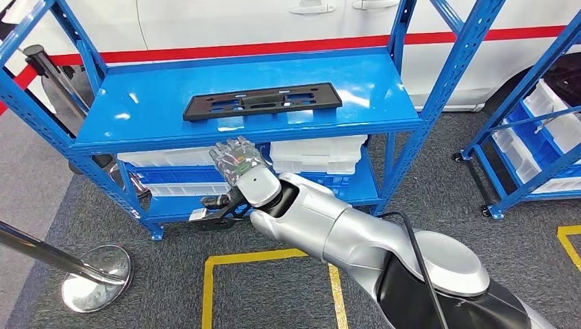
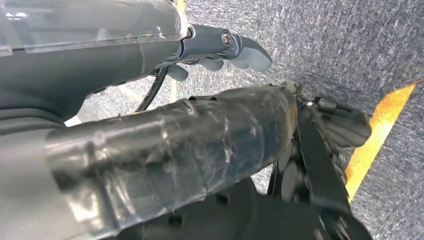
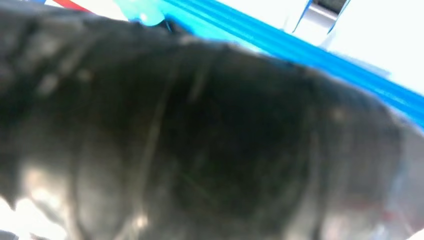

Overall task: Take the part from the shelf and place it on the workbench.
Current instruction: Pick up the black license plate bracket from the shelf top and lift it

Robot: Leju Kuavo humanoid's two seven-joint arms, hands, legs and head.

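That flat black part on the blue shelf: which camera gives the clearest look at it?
The head view. There the black part lies whole and flat on the blue shelf, above and beyond the right robot hand. The right wrist view is a dark blur with a strip of blue; the left wrist view looks at grey carpet.

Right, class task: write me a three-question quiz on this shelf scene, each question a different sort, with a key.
1. True or false: the black part lies flat on the top blue shelf.
2. Multiple choice: the right hand is
A. gripping the part
B. raised in front of the shelf's front edge, below the part, not touching it
C. resting on the floor
3. Fill in: the lower shelf holds white ____.

Key: 1 true. 2 B. 3 bins; their contents cannot be made out. The left hand hangs over grey floor with nothing visible in it.
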